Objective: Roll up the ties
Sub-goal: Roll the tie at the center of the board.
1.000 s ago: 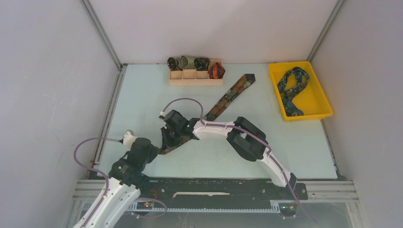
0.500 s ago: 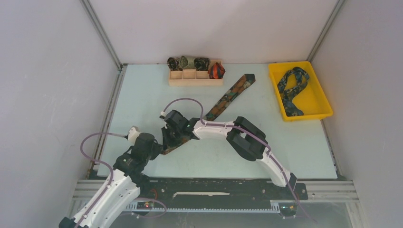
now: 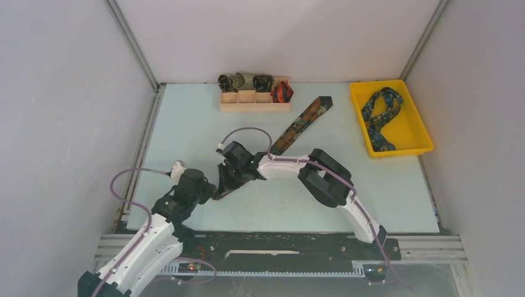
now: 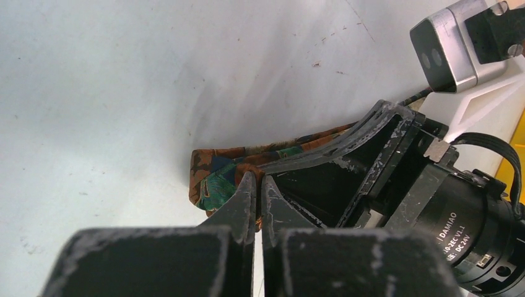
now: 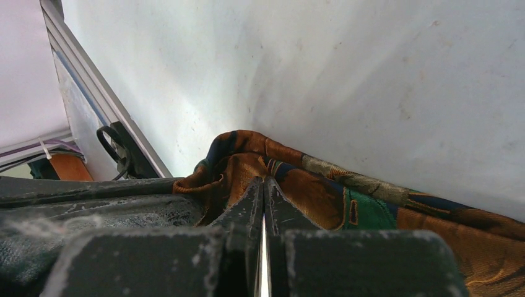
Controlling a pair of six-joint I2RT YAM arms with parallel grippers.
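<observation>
A brown-orange-green tie lies diagonally across the table, its wide end at the far right. Its near end is folded over under both grippers. My right gripper is shut with its tips pinching the fold of the tie, as the right wrist view shows. My left gripper is shut on the tie's end right beside the right gripper's fingers, with orange fabric between the tips. A navy and teal tie lies loose in a yellow tray.
A wooden box at the back holds three rolled ties and a red-orange and black one. A purple cable loops over the right wrist. The left frame rail runs close to the left arm.
My left arm has moved slightly right and forward with its gripper still at the tie's near end. The right gripper has shifted slightly right with the tie.
</observation>
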